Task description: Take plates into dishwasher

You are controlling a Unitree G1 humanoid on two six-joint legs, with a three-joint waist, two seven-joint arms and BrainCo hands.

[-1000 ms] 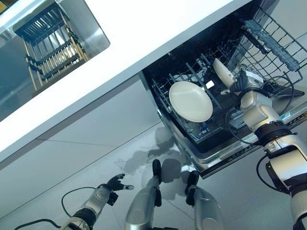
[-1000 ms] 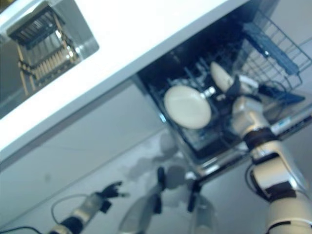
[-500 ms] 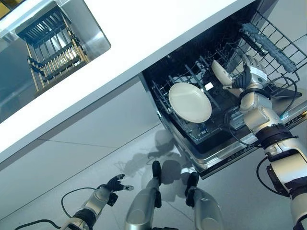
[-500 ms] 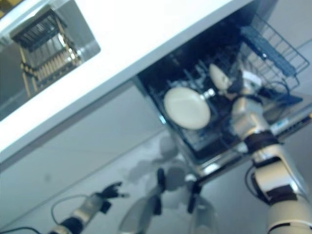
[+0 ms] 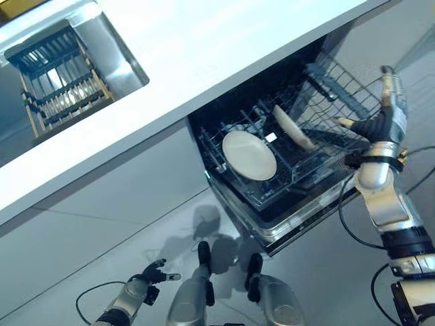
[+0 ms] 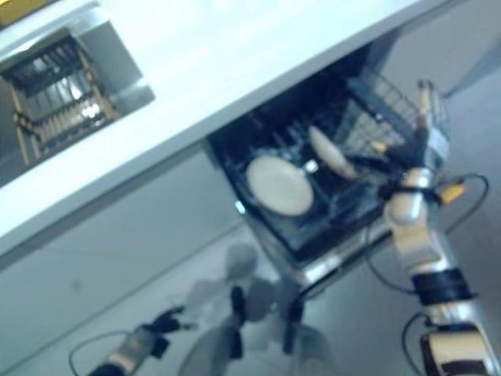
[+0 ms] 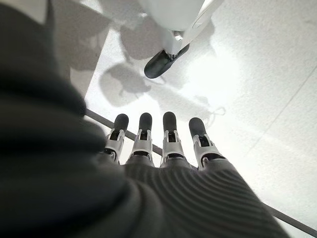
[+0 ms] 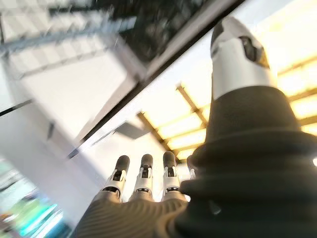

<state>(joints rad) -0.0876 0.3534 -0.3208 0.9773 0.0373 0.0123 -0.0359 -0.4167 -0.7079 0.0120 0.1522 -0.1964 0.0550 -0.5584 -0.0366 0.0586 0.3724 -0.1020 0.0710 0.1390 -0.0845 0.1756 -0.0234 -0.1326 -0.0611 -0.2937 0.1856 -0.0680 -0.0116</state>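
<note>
Right hand (image 5: 383,122) raised beside the upper rack (image 5: 340,95), fingers straight and spread, holding nothing, clear of the plates. 2 plates sit in the lower rack (image 5: 272,170) of the open dishwasher (image 5: 299,204): round plate (image 5: 249,155) lying nearly flat at the rack's front, second plate (image 5: 292,128) tilted just behind it, toward the upper rack. Left hand (image 5: 155,274) low near the floor, well apart from the dishwasher, fingers relaxed, empty.
</note>
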